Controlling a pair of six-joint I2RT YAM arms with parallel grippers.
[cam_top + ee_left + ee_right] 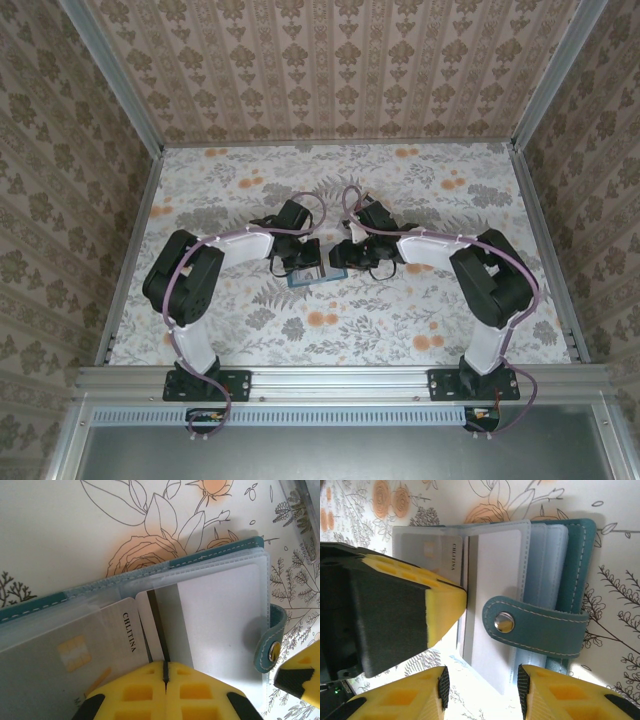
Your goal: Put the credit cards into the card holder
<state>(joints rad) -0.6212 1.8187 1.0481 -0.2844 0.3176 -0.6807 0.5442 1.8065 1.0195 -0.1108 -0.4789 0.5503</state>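
Left jaws are pressed tight together, tips down on the open card holder (580, 570), right by a grey-white card (117, 635) tucked in a clear sleeve. Can't tell if they're nipping anything. Right jaws are spread, sitting just at the holder's right side by its snap strap (535, 622). The holder lies mid-table (400, 330), between both arms.

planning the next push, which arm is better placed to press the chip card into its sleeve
Left: the left jaws sit shut at the edge of the card by the holder's fold. The right jaws stand open around the holder's edge near the strap, probably steadying it.
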